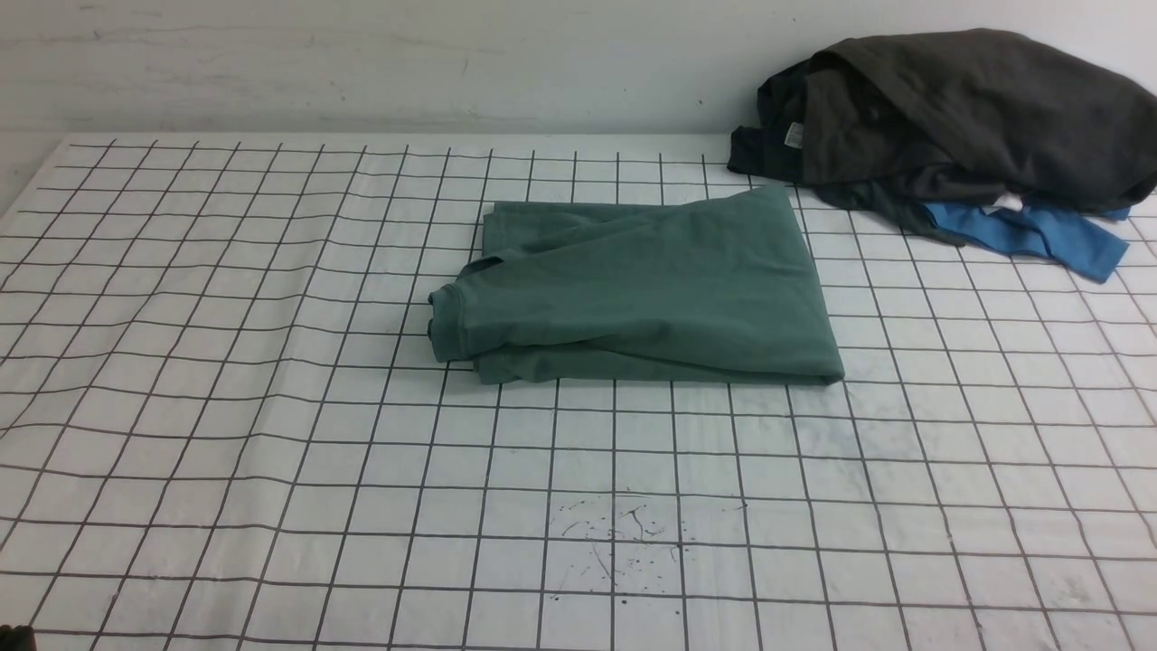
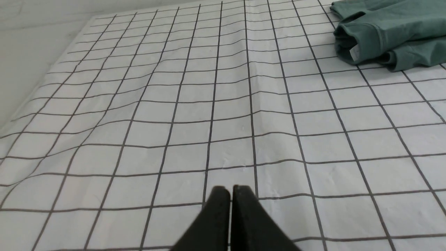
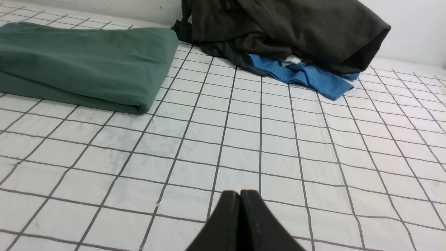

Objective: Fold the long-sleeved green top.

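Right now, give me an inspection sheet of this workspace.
Surface: white grid-lined sheet, slightly wrinkled, dark scuff marks near the front middle.
Job's things: green long-sleeved top lies folded in a compact rectangle at the centre, collar edge toward the robot's left.
Clutter: dark garments heaped at the far right, blue garment poking out beneath; apart from the top.
Grippers: left gripper shut, empty; right gripper shut, empty; both over bare sheet.
Cables: nothing seen.
Surroundings: plain white wall behind.
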